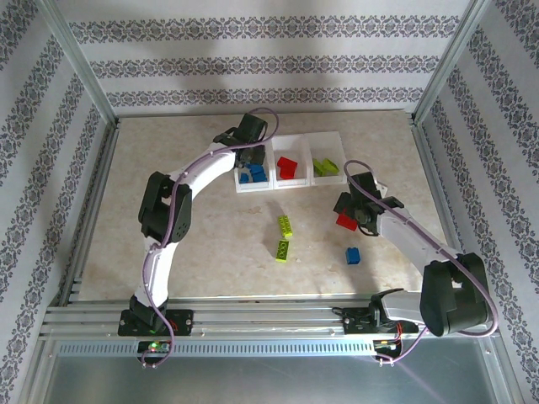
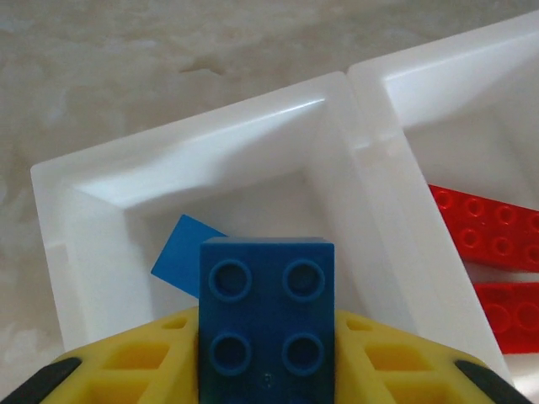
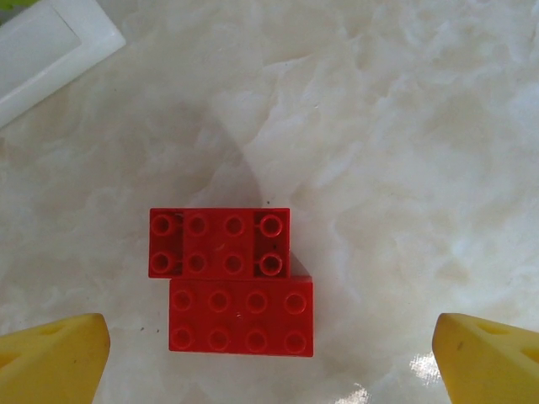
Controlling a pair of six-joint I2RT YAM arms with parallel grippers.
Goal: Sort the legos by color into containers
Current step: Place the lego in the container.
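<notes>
Left claw (image 2: 266, 362) grips a blue brick (image 2: 266, 316) over the bin (image 2: 93, 210), right claw (image 3: 269, 362) hangs open above red bricks (image 3: 232, 282); we judge them light, stiff, smooth: pinch flat sides

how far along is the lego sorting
Partly done: the tray already holds blues, reds and greens in separate compartments. In hand: the left pincer grips a blue brick over the blue compartment, and the right pincer hangs open above two red bricks on the table. Left: those reds, two green bricks and a loose blue brick.
</notes>
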